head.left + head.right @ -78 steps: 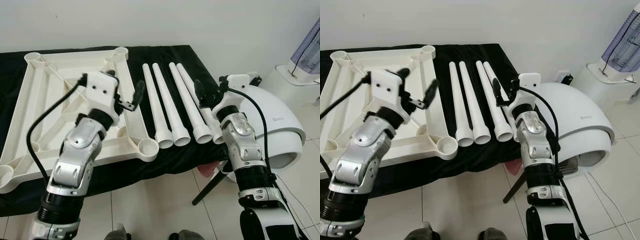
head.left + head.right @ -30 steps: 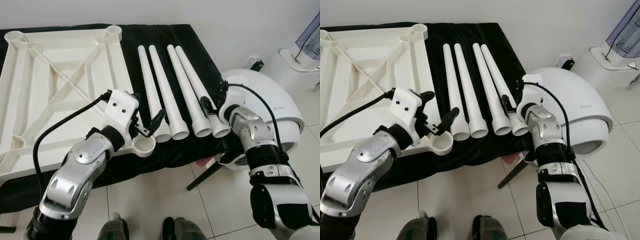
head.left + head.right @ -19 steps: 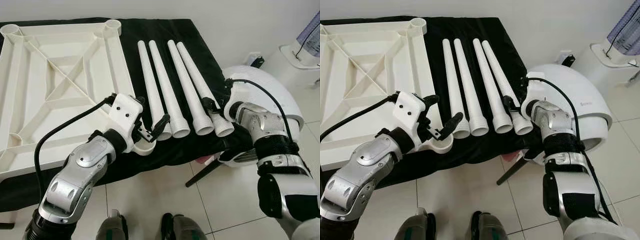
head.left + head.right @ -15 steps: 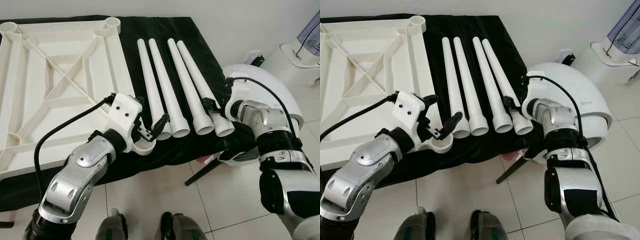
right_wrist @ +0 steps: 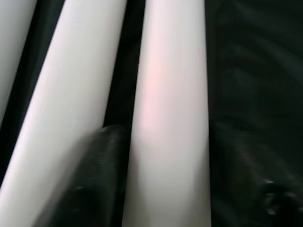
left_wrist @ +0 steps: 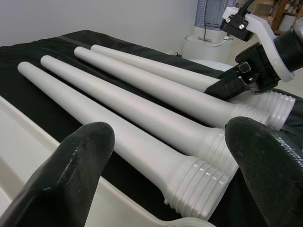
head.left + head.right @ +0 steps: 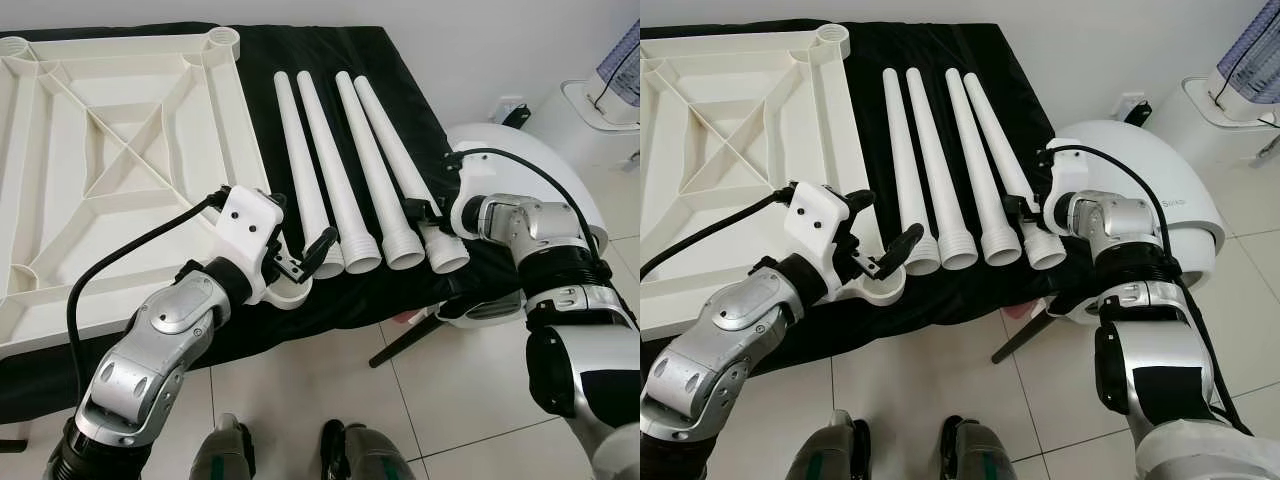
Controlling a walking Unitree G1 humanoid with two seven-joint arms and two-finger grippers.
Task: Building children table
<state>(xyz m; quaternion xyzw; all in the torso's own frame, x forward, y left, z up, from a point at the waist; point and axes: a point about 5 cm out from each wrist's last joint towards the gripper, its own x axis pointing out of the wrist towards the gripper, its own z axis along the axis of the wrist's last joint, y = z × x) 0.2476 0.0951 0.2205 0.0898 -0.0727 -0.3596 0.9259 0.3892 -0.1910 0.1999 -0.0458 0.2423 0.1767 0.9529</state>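
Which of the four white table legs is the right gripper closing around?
The rightmost leg, at the cloth's right edge. The right gripper straddles it just above its threaded end; the other three legs lie untouched.

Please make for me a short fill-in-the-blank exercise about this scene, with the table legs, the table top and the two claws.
1. The number of white table legs lying side by side on the black cloth is ____.
2. The right claw has its fingers on either side of the leg farthest to the robot's ____.
3. The left claw is ____, with its fingers spread near the threaded end of the leftmost leg.
4. The white table top lies with its ribbed underside facing ____.

Missing words: four; right; open; up
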